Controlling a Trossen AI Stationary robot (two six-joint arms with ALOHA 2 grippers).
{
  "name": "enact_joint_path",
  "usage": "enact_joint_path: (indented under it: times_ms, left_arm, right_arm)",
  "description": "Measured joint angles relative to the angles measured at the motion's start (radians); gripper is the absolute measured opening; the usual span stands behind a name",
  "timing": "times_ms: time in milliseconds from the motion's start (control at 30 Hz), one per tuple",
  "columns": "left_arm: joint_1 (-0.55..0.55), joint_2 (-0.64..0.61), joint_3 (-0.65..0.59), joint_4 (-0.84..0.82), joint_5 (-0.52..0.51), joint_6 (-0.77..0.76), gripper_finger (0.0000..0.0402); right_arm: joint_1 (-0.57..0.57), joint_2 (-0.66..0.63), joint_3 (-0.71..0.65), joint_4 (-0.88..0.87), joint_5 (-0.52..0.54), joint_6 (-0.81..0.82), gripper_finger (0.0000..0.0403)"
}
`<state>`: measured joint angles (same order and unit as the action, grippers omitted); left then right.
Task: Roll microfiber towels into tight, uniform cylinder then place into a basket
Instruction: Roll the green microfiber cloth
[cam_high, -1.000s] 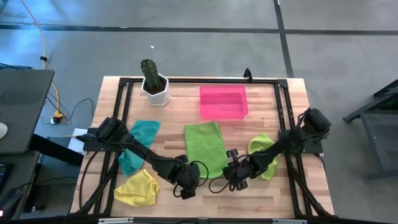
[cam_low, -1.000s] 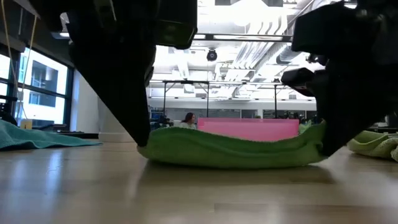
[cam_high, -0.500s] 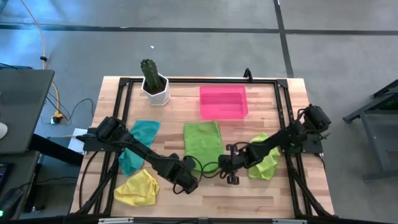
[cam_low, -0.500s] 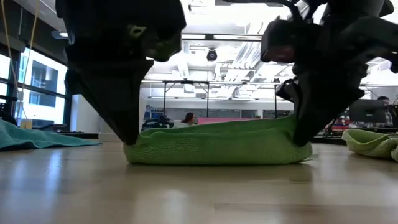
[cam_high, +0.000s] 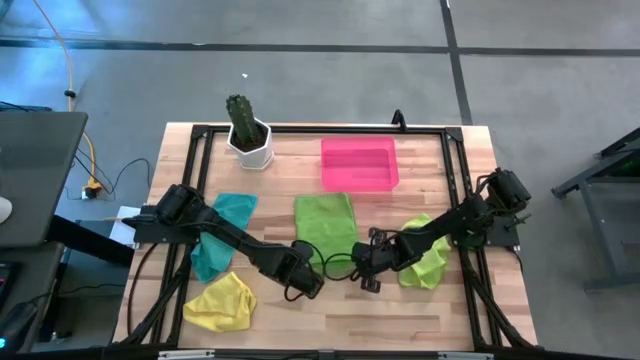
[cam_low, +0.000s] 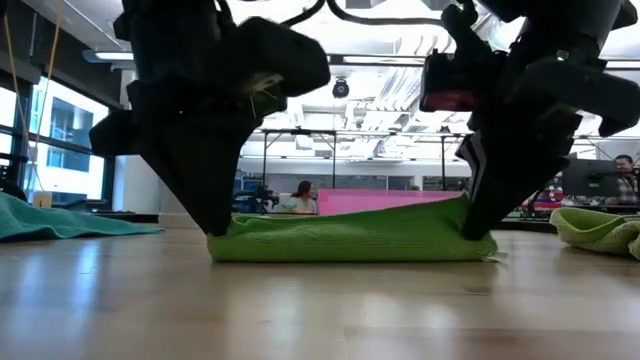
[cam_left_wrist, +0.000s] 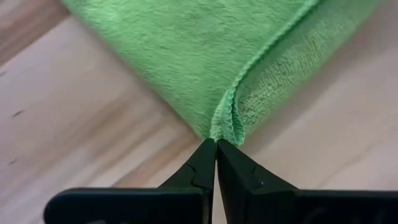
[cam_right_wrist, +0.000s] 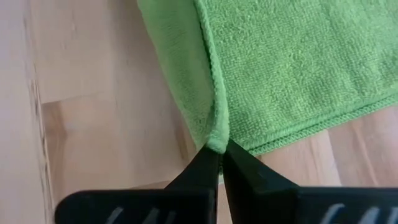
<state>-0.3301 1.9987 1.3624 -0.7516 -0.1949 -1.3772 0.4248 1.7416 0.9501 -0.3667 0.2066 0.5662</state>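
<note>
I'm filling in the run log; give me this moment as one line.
left gripper: shut on green towel corner | right gripper: shut on other near corner | near edge lifted, folding | basket: no towels

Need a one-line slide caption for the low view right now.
Left pincer and right pincer each pinch a near corner of the lime green towel, folding it on the table.

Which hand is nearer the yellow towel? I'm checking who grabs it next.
Left. The left hand pinches the green towel's corner just beside the yellow towel; the right hand holds the opposite corner, farther away.
</note>
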Motion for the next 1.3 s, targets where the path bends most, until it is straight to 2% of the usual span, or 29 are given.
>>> enact_joint_path:
  times_ms: [133,467,767,900,1067,1200,1300]
  left_arm:
    - [0.017,0.000,0.000,-0.015,0.004,-0.016,0.0006]
    - [0.025,0.032,0.000,-0.002,-0.010,0.009,0.0006]
    - [0.024,0.049,0.003,0.004,-0.033,0.027,0.0006]
    - [0.024,0.050,0.002,0.011,-0.040,0.035,0.0006]
    - [0.024,0.050,0.002,0.018,-0.041,0.046,0.0006]
    - [0.024,0.051,0.002,0.017,-0.040,0.046,0.0006]
    - [0.025,0.051,0.002,0.017,-0.039,0.046,0.0006]
  right_arm:
    - [0.000,0.000,0.000,-0.001,0.002,-0.025,0.0011]
    - [0.000,0.000,0.000,-0.018,0.006,-0.080,0.0075]
    - [0.004,-0.084,0.003,-0.113,0.010,-0.110,0.0083]
    - [0.036,-0.114,0.004,-0.005,0.040,-0.255,0.0083]
    - [0.067,-0.078,-0.022,0.187,0.049,-0.438,0.0083]
    - [0.062,-0.048,-0.032,0.244,0.082,-0.458,0.0084]
    - [0.057,-0.025,-0.032,0.265,0.080,-0.454,0.0101]
